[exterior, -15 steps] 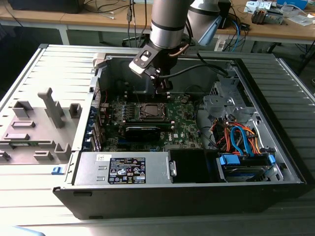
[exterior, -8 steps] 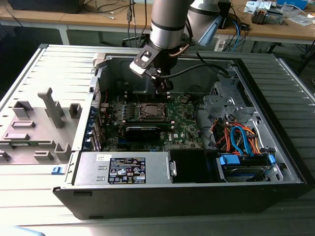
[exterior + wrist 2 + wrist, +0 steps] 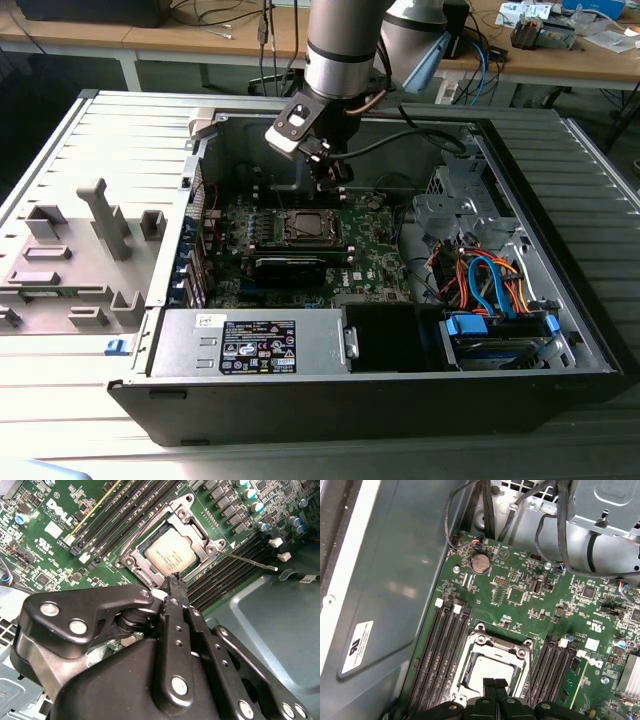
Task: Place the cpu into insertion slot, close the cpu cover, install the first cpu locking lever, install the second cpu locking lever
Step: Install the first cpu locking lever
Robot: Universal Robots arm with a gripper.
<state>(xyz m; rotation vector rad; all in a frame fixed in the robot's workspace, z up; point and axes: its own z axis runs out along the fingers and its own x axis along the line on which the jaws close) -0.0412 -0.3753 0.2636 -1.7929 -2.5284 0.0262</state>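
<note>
- The open computer case (image 3: 560, 300) lies on its side, with the green board (image 3: 375, 255) on its floor.
- The arm reaches down into the case. In both wrist views the gripper (image 3: 172, 580) has its fingers (image 3: 490, 687) pressed together, with nothing seen between them. The tips are at the edge of the insertion slot (image 3: 126, 561).
- The cpu cover (image 3: 200, 534) lies flat over the slot.
- The cpu (image 3: 170, 555) sits in the slot, its silver top showing through the cover's cut-out.
- A thin locking lever (image 3: 247, 561) juts out sideways from the slot's corner.
</note>
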